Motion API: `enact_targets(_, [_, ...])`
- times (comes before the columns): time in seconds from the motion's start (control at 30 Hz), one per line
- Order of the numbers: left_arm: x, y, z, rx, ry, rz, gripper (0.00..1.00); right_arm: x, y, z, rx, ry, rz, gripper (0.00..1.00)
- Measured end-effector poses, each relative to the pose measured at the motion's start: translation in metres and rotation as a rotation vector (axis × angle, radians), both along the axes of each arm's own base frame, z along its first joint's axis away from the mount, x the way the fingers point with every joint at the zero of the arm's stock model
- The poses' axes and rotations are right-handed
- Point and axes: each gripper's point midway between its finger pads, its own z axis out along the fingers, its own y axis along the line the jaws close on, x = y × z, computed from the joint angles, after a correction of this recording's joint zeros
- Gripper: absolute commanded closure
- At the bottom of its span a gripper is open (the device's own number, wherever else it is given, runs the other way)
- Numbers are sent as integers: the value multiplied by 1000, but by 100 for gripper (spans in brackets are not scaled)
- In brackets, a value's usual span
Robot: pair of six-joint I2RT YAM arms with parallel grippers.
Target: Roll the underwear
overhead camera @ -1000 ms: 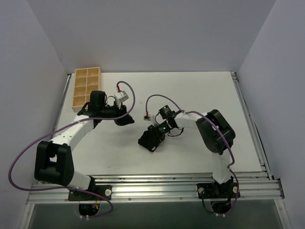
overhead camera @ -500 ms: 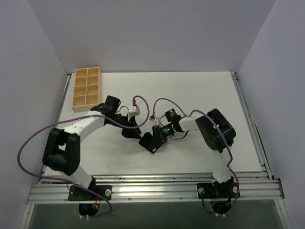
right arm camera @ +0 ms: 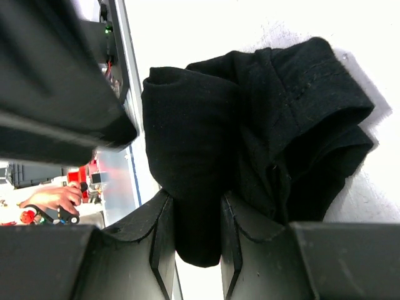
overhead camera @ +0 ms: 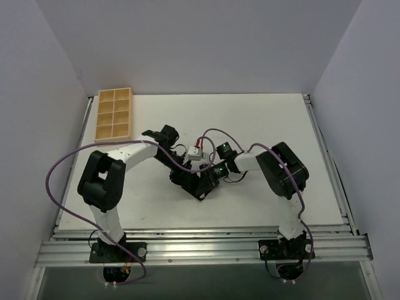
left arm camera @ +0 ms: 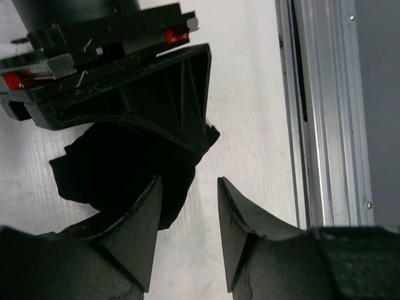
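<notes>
Near the middle of the counter (overhead camera: 262, 125), the underwear (right arm camera: 262, 119) is seen as a crumpled black bundle lying on the white surface. In the right wrist view, several folds with stitched hems are heaped together, and one thick fold is drawn down between the two fingers (right arm camera: 159, 250) of the right end effector (right arm camera: 194, 206). The fabric fills the gap between those fingers, so the garment is clamped there. The rest of the bundle is spread beyond the fingertips and to one side, and rests on the counter.

In the left wrist view, the same bundle is shown partly covered from above by the black housing of the right end effector. The left end effector (left arm camera: 187, 200) is held just beside the garment with its fingers spread apart. Bare counter is visible in the gap between them, and nothing is gripped. The tip of one finger overlaps the near edge of the fabric, though it cannot be told whether the fabric is touched. The other finger is kept clear of it, over bare counter.

From above, both arms are seen converging on this spot, their wrists close together and the dark bundle largely hidden under them. An aluminium rail (left arm camera: 319, 125) runs along the counter's edge. A wooden compartment tray (overhead camera: 113, 115) stands at the far left corner, well apart from the garment. Purple cables (overhead camera: 62, 169) are looped along the arms.
</notes>
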Motion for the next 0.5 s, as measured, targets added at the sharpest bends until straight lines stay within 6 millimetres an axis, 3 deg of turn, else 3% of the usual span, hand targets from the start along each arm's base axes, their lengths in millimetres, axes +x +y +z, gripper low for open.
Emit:
enact_targets(0.3, [9,5,-23,127,-9,-22,52,1,-2,0,-4,-1,1,91])
enact_targets(0.5, [12,5,-29,167,-16,-33,52,1,-3,-1,6,19,7,91])
